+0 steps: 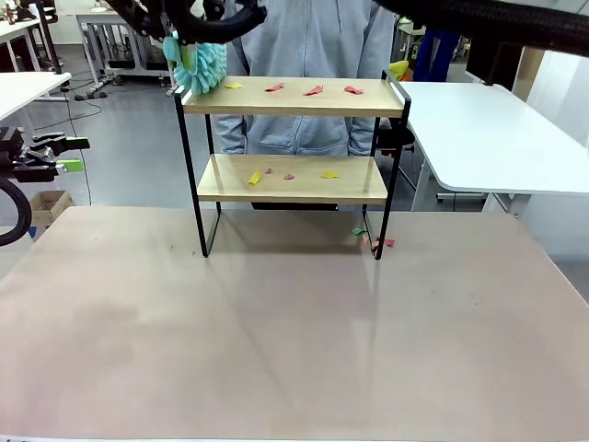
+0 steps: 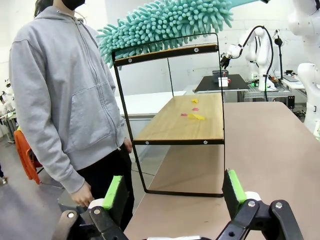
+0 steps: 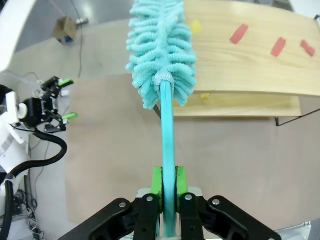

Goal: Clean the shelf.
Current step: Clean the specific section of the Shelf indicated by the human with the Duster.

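Idling at 9 o'clock in the front view, left gripper (image 1: 78, 154) has its jaws spread and carries nothing. At 11 o'clock the teal duster (image 1: 201, 64) rests its soft head on the left end of the shelf (image 1: 294, 97), top board. The shelf stands at 12 o'clock on the table (image 1: 294, 331), in front of a person (image 1: 304, 46). Paper scraps (image 1: 313, 90) dot both boards. Right gripper (image 3: 169, 182) is pressed onto the duster handle. Judgement: the shelf looks light, stiff and easily tipped, so steady it by a black upright and sweep gently.

Duster (image 3: 161, 50) teal. Shelf (image 1: 304, 191): light wood boards, black frame. Scraps (image 1: 314, 90) red, yellow, pink. Counter (image 1: 294, 331) pinkish-beige. Person's hoodie (image 2: 55, 90) plain grey. Right end effector (image 3: 169, 176) black, pads (image 3: 157, 181) green.
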